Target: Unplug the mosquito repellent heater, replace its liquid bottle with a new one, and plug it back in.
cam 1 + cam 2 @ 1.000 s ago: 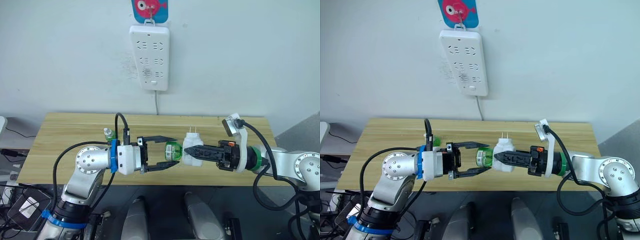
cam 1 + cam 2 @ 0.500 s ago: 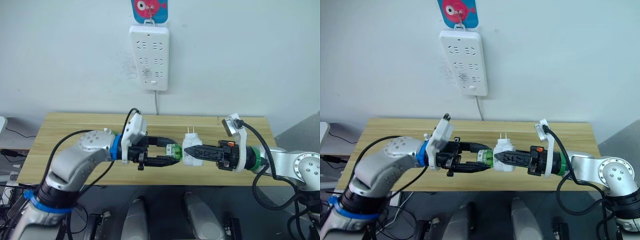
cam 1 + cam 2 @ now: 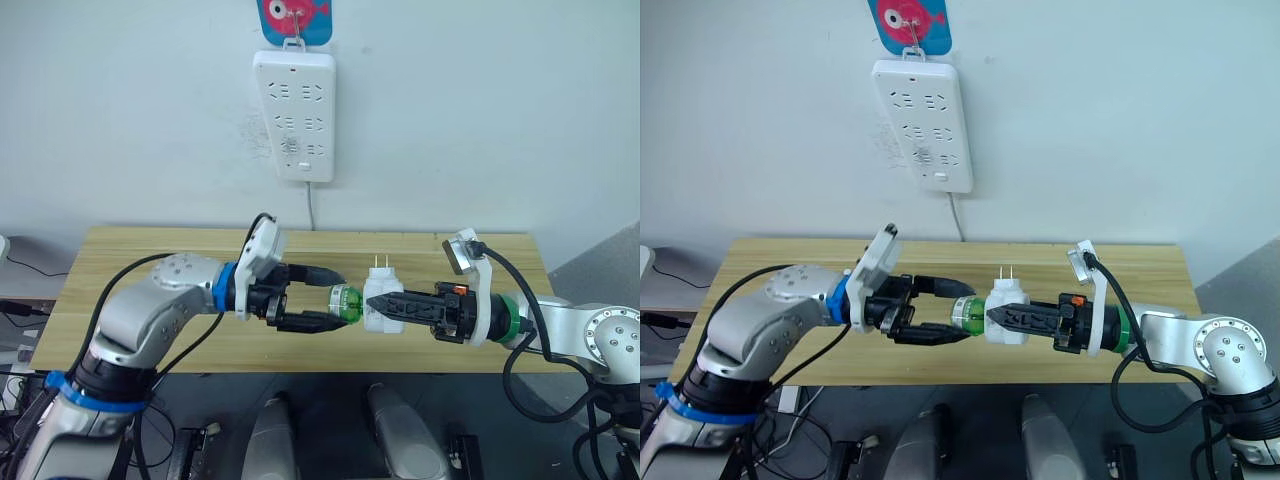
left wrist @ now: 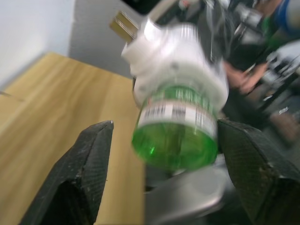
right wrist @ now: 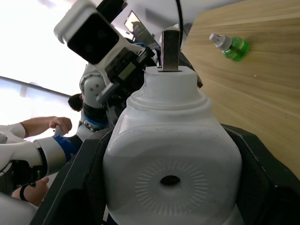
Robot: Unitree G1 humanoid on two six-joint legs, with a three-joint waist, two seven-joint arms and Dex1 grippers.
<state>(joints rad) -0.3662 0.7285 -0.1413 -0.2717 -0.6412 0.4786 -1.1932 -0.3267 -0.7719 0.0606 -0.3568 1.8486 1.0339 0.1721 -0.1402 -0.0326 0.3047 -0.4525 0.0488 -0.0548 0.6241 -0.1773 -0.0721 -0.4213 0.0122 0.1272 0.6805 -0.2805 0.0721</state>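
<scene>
**Removing the old bottle**

Heater (image 3: 383,301), unplugged, hangs below the power strip (image 3: 294,115), clamped by the right gripper (image 3: 378,304). Left gripper (image 3: 335,300), open, straddles the green bottle (image 3: 345,301); it should close squarely, then twist without tilting.

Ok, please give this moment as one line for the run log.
heater: unplugged, held by right gripper | green bottle: in heater, between open left gripper fingers | spare bottle: on table
</scene>
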